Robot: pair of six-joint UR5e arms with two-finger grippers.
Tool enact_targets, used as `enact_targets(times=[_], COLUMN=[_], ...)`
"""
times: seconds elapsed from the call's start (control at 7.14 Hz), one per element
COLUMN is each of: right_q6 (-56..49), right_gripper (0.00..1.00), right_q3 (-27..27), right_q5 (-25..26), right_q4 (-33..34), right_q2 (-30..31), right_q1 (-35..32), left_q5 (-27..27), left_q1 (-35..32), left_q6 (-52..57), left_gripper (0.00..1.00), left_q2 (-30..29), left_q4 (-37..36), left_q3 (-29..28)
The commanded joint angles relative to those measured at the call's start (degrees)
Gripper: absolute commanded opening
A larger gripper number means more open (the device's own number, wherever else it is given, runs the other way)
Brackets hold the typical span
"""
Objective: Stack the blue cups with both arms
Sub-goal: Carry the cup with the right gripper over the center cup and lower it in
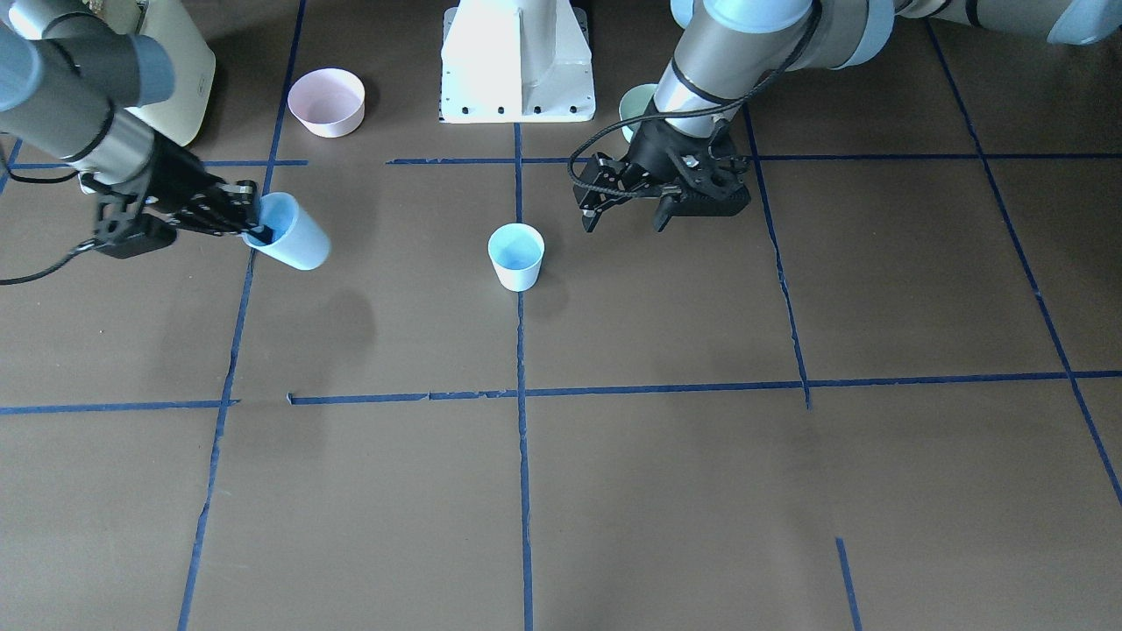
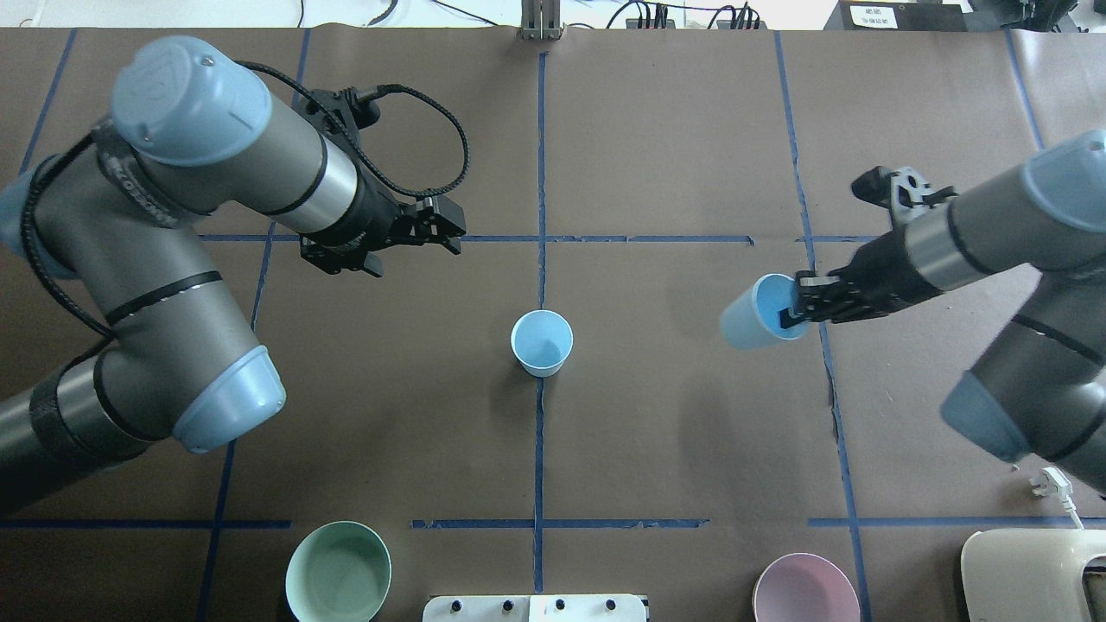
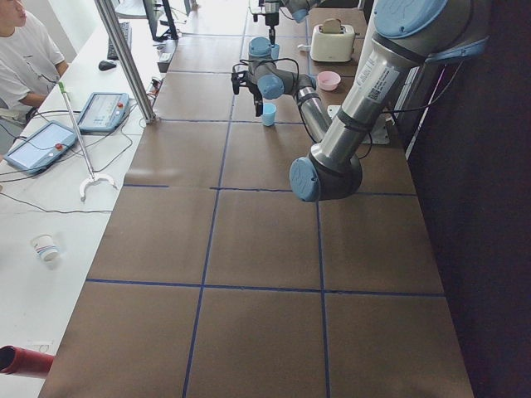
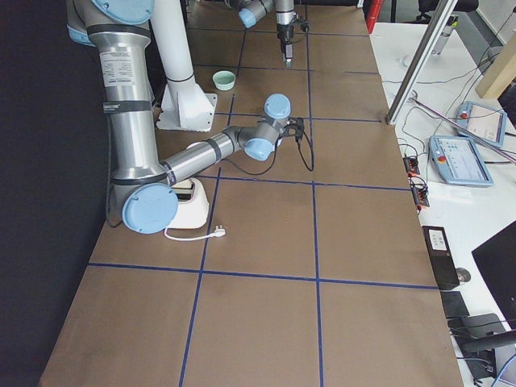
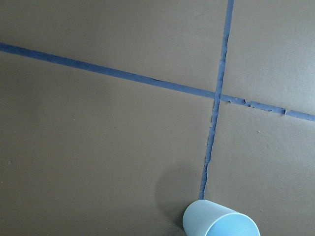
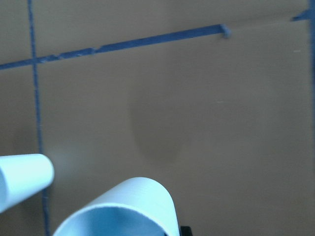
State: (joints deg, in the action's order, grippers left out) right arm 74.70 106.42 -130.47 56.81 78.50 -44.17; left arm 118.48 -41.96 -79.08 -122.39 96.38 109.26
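Note:
One blue cup [image 1: 515, 255] stands upright on the table's centre line; it also shows in the overhead view [image 2: 542, 342], the left wrist view [image 5: 220, 223] and the right wrist view [image 6: 22, 179]. My right gripper [image 1: 259, 230] is shut on the rim of the second blue cup [image 1: 296, 235], with one finger inside it. It holds this cup tilted on its side above the table, off to the standing cup's right in the overhead view [image 2: 759, 313]. My left gripper [image 1: 624, 219] is open and empty, above the table beside the standing cup.
A pink bowl [image 1: 326, 102] and a mint-green bowl [image 2: 338, 572] sit near the robot's white pedestal [image 1: 517, 66]. A cream toaster [image 2: 1032, 574] with a loose plug [image 2: 1050, 484] stands by the right arm's base. Blue tape lines cross the brown table.

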Motion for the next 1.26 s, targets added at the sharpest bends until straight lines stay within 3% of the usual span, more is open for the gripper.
enact_targets(times=[0.0, 0.14, 0.28, 0.56, 1.12], right_q6=[10.0, 10.0, 10.1, 10.1, 10.1], right_gripper=[0.00, 0.00, 0.00, 0.00, 0.00], right_q3=[-0.3, -0.3, -0.5, -2.9, -5.0], right_q5=[10.3, 10.9, 11.2, 16.4, 16.5], right_q4=[16.9, 21.6, 21.9, 22.3, 22.4], right_q2=[-18.3, -21.2, -21.3, -22.7, -23.7], right_q1=[8.9, 9.4, 10.4, 12.8, 13.9], left_q5=[5.1, 5.0, 5.0, 5.0, 5.0], left_q1=[-5.4, -5.3, -5.2, -5.1, -5.0], left_q6=[0.5, 0.5, 0.4, 0.3, -0.1], left_gripper=[1.00, 1.00, 1.00, 1.00, 1.00], left_q2=[2.9, 2.9, 3.0, 3.0, 2.9], left_q4=[0.4, 0.4, 0.4, 0.4, 0.4], left_q3=[1.9, 1.8, 1.8, 1.8, 1.9])
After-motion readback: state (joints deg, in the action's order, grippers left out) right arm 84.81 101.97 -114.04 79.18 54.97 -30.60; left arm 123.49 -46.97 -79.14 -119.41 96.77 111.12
